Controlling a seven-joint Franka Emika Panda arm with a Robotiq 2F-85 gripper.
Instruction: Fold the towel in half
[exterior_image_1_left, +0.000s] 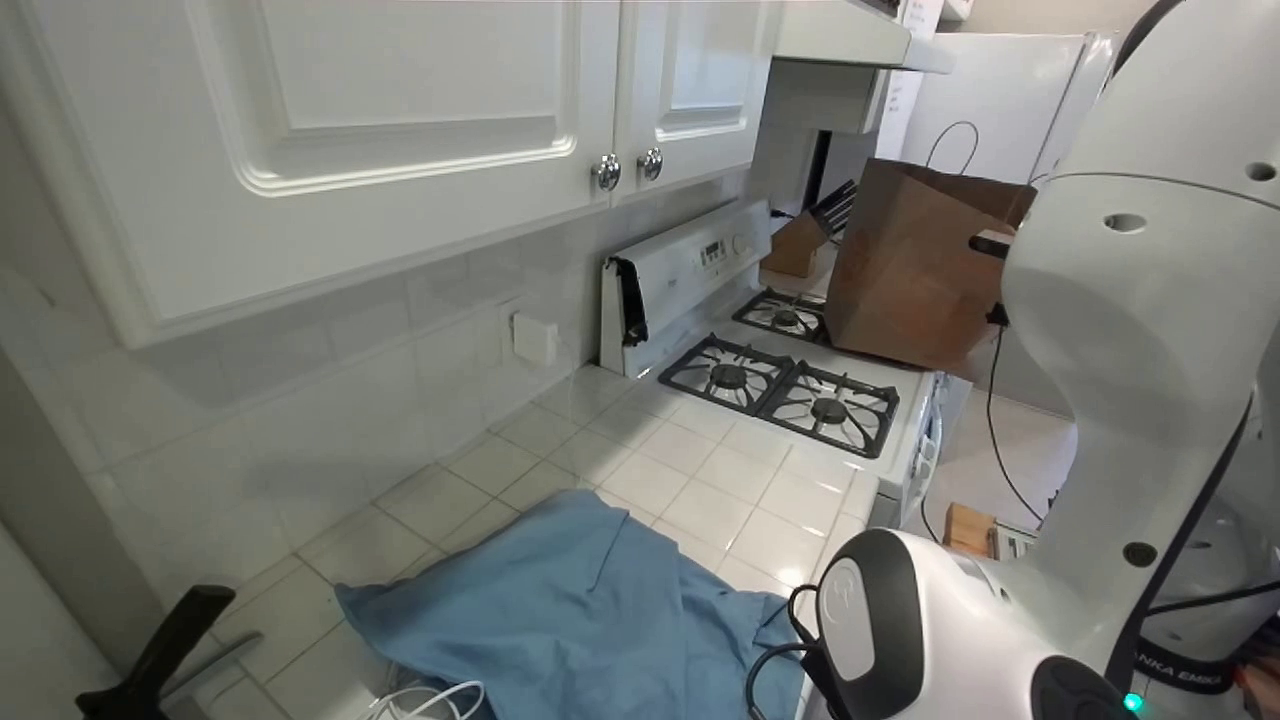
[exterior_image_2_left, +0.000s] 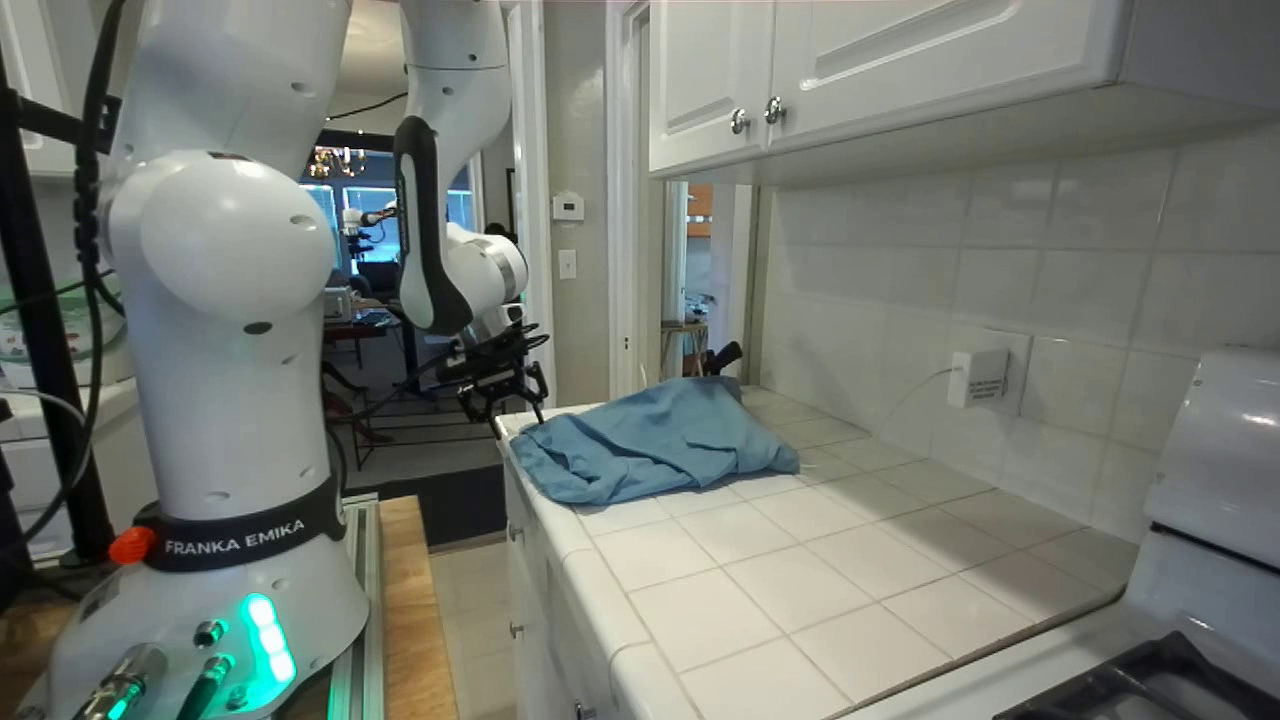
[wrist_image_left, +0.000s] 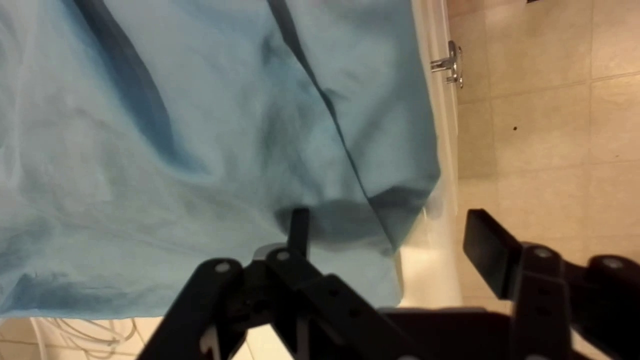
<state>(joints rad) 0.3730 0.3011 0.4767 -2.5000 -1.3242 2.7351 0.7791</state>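
towel (wrist_image_left: 210, 200), dusty blue and rumpled, lies on the tiled counter (exterior_image_2_left: 760, 600) below the claw (wrist_image_left: 390, 230), most of it to one side. the fingers (wrist_image_left: 299, 230) are spread wide with nothing gripped: one stands over the towel, touching or not we cannot tell, its partner out past the counter edge, above the floor (wrist_image_left: 545, 140). we expect light, limp, grippy fabric that bunches if pushed and droops once lifted; nothing fragile. we'd pinch the corner (wrist_image_left: 400, 212) showing between the fingers, where layers seem to overlap, catching only those we mean to fold.
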